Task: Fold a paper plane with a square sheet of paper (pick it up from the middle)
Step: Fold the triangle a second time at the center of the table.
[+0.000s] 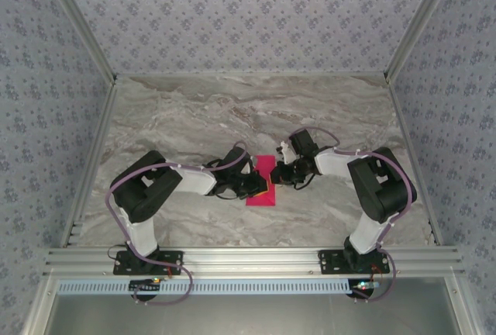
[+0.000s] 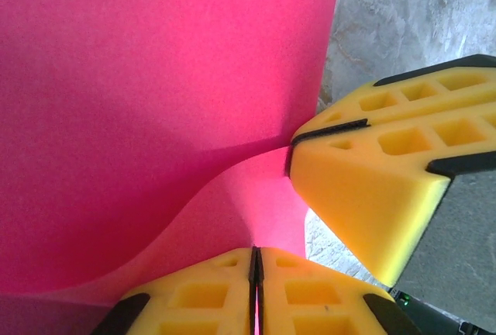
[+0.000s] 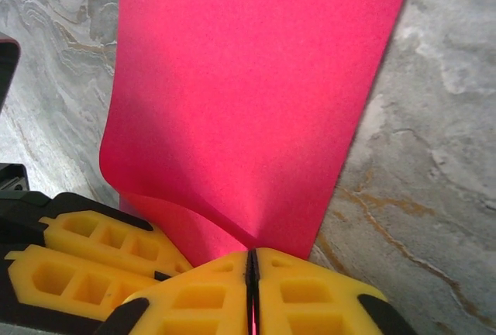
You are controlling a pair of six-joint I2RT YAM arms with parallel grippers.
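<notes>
Between shut yellow foam fingers of left gripper (image 2: 256, 253), pinches thin square magenta-pink paper sheet (image 1: 260, 195); clamps right gripper (image 3: 249, 256) on it just beside. Stretches both arms inward, elbows bent outward, wrists meeting low over paper mid grey marbled tabletop (image 1: 232, 110).

Matt, faintly grainy magenta sheet of paper (image 3: 248, 79); matt yellow moulded-plastic gripper pads (image 3: 310, 296) with black edging; smooth, stone-veined tabletop (image 3: 434, 118).

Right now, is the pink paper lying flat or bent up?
Bent up. The paper rises in a smooth curve at the edge where the left hand and right hand pinch it; no sharp crease shows there.
</notes>
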